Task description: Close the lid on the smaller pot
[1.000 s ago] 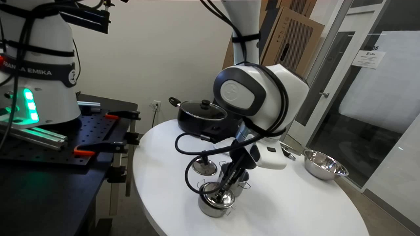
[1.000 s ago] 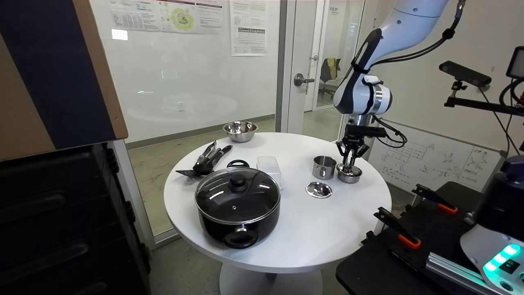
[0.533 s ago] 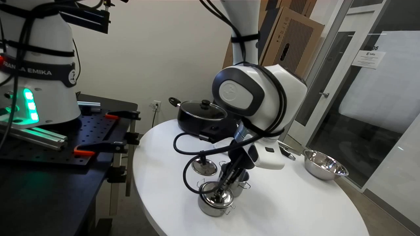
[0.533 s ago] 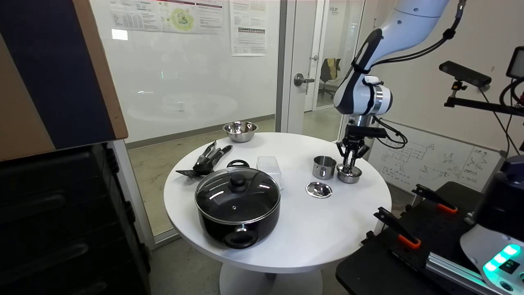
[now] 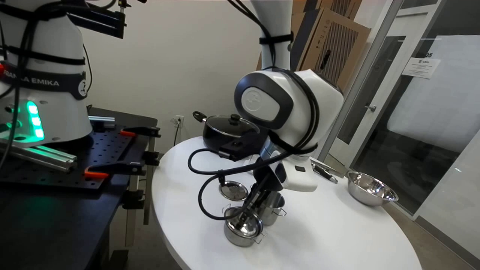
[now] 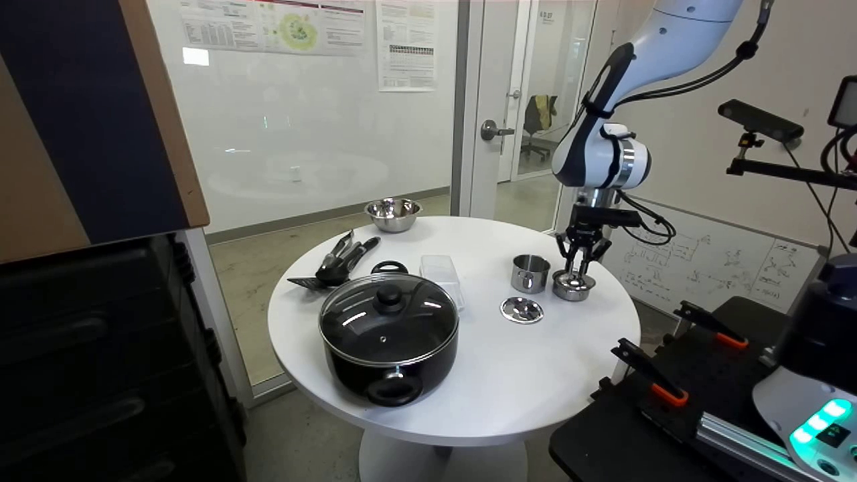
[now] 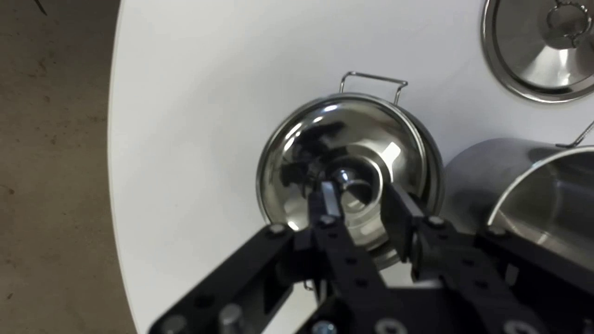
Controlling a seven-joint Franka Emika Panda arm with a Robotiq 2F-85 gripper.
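- The surface (image 6: 495, 375) lies below the pincer and carries the cookware.
- The black pot (image 6: 432, 371) stands well apart from the pincer and has no part in the task.
- The bowl (image 6: 394, 223) also stands well apart from the pincer, outside the task.
- The pincer (image 7: 358, 192) points down over the pot. Its fingers (image 7: 330, 199) stand apart, with a gap between them in the wrist view, so it seems to be clamped on nothing.
- The cup (image 6: 530, 277) stands just beside the pincer, without a lid; it does not touch the pot.
- The pot (image 5: 240, 239), the one to be covered, stands upright directly under the pincer.
- The lid (image 7: 345, 137) lies on the pot, right below the fingertips, so the main step, bringing lid to pot, looks done. In the wrist view a crescent of the pot's rim (image 7: 436, 166) shows past the lid's edge, which suggests the lid sits slightly off-centre, though the slanted view may account for part of that. Whether it is fully seated cannot be told. What seems left is perhaps a small nudge to centre it, then drawing the pincer clear.
- The spare lid (image 6: 521, 310) lies on the surface near the pincer, apart from the fingers, and is not needed.
- The knob (image 7: 344, 176) is at the fingertips, nearer one finger; contact cannot be made out.
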